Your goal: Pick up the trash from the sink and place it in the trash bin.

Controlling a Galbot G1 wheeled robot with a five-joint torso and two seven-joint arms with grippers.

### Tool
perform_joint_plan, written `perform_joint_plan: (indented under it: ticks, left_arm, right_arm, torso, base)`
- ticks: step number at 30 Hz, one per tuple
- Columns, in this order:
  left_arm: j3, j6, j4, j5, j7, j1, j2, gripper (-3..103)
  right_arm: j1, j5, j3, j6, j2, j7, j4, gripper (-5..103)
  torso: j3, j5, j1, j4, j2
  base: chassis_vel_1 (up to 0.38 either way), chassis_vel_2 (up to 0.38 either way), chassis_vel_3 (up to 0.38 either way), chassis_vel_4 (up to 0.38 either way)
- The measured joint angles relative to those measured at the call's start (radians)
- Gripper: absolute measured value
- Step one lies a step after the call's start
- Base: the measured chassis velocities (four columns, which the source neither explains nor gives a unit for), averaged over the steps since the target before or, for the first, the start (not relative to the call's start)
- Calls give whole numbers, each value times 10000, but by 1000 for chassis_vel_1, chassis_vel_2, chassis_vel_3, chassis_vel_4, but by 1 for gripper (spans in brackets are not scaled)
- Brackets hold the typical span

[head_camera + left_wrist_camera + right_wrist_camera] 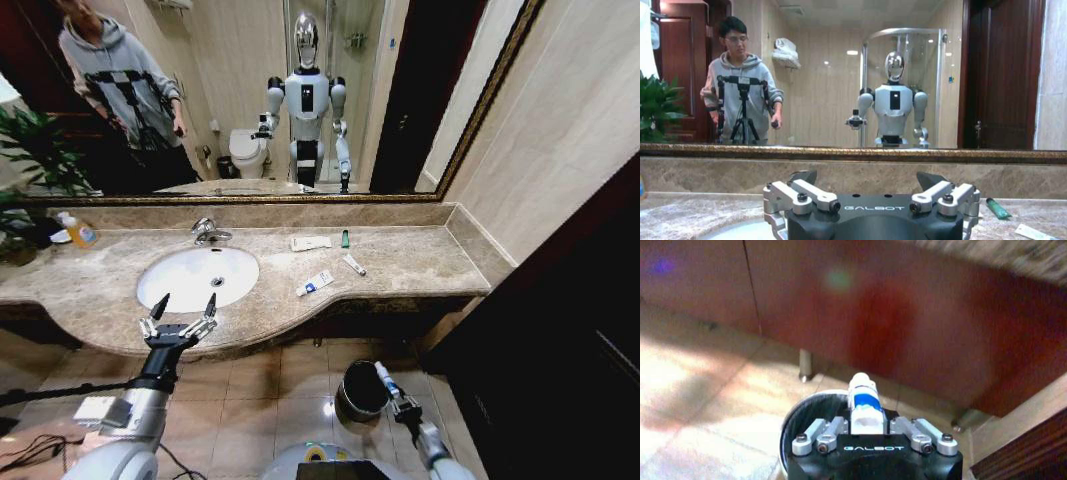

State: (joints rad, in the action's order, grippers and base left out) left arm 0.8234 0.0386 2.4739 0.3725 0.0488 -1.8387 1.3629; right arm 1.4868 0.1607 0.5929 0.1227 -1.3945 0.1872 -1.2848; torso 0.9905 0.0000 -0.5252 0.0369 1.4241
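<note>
Tube held over the bin — ready to drop.

Right gripper pinches a white tube above the trash bin; the left gripper hovers wide at the sink edge — probably waiting, since more trash lies on the countertop.

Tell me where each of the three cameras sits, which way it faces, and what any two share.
Head: up top, looking down at the sink, both arms in frame.
Left wrist: behind the open left gripper, facing the mirror.
Right wrist: behind the right gripper, which holds a white tube over the trash bin.
Shared: head and right wrist both show that bin and tube.
</note>
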Motion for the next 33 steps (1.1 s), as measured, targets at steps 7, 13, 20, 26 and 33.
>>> perform_joint_plan:
  ticks: [7,13,20,26,33]
  left_arm:
    - [0,0,0,0,0,0,0,100]
    - [0,0,0,0,1,0,0,100]
    - [0,0,-1,0,0,0,0,100]
    - [0,0,0,0,0,0,-1,100]
    - [-1,0,0,0,0,0,0,100]
  right_arm:
    - [-1678,704,-413,-146,88,-81,2649,27]
    - [-2389,1020,-620,32,54,-65,3810,27]
    - [-3368,1973,-419,607,-156,-273,5280,30]
    - [-3727,2060,-381,707,-250,-381,5651,52]
    - [-3823,2005,-366,691,-271,-381,5679,79]
  torso:
    - [0,-1,0,-1,0]
    - [0,0,0,-1,0]
    - [0,-1,0,-1,0]
    - [-1,0,1,-1,0]
    - [-1,0,1,-1,0]
  base:
    - [0,0,0,0]
    - [0,0,0,0]
    - [0,0,0,0]
    - [0,0,0,0]
    - [0,0,0,0]
